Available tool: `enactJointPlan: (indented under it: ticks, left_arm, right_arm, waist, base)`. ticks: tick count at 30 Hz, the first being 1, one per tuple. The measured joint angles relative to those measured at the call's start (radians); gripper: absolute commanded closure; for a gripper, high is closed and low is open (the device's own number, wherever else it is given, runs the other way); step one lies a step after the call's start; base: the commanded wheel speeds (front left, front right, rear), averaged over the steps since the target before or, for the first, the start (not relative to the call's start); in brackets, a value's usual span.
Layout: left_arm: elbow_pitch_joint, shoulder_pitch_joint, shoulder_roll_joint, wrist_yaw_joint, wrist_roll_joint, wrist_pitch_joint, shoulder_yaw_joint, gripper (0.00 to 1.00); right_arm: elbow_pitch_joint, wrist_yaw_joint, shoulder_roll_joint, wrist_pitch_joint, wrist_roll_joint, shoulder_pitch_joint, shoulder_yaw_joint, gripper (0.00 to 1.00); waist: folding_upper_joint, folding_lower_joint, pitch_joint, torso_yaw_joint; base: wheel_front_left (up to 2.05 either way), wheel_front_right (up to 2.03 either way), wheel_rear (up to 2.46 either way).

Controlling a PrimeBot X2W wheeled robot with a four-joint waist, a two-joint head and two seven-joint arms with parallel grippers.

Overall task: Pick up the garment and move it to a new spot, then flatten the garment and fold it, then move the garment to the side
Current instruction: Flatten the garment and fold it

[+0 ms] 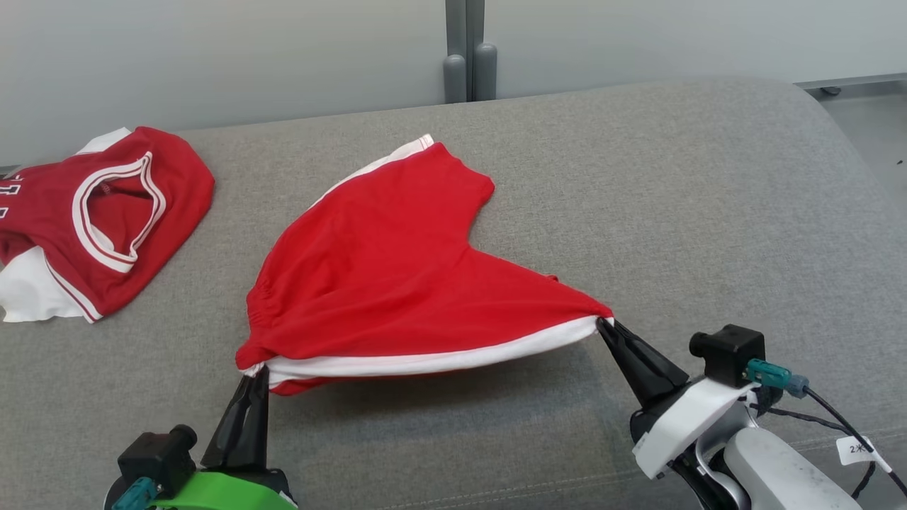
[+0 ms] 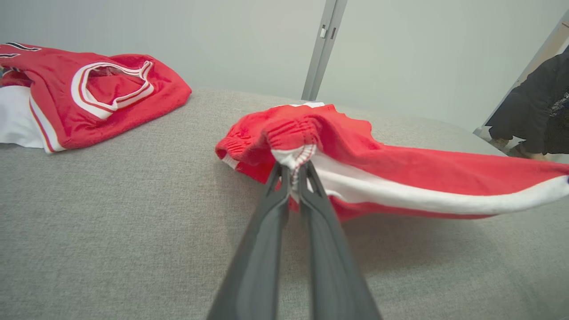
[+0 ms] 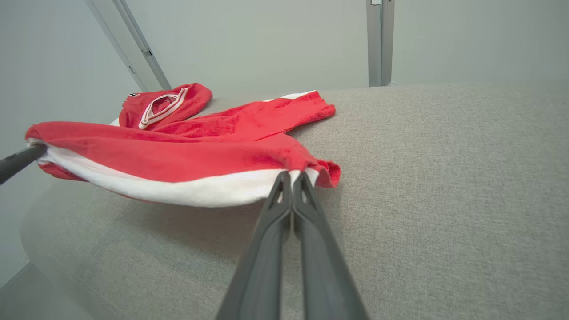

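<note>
The red shorts (image 1: 382, 283) lie mid-way across the grey sofa cushion (image 1: 673, 212), their white-banded near edge stretched between left gripper (image 1: 256, 375) and right gripper (image 1: 604, 326), both pinched onto its corners; flattening seems in hand; next, lay that edge down taut.

Bright, even, diffuse indoor light is seen in all three views, cool and rather flat in tone. A soft-edged shadow is cast on the grey surface (image 1: 638, 212) directly beneath the raised edge of the red shorts (image 1: 382, 269), which points to light from above. The head view is sharp throughout. In the wrist views, the left tool (image 2: 293, 166) and right tool (image 3: 292, 175) are rendered crisp at the tips but blurred toward the bottom edge. Wide-angle distortion is shown there: a wall post (image 2: 321, 49) is tilted, and the surface is curved at the edges.
</note>
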Motion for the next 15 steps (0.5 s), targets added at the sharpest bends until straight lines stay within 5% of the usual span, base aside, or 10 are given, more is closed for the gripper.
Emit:
enactJointPlan:
  ticks: [15]
  left_arm:
    - [-0.164, 0.085, 0.000, 0.002, 0.010, 0.000, 0.033, 1.00]
  right_arm:
    - [-0.291, 0.000, -0.123, 0.012, 0.047, 0.072, 0.046, 1.00]
  waist:
    - [0.0000, 0.0000, -0.058, -0.035]
  base:
    - [0.00, 0.00, 0.00]
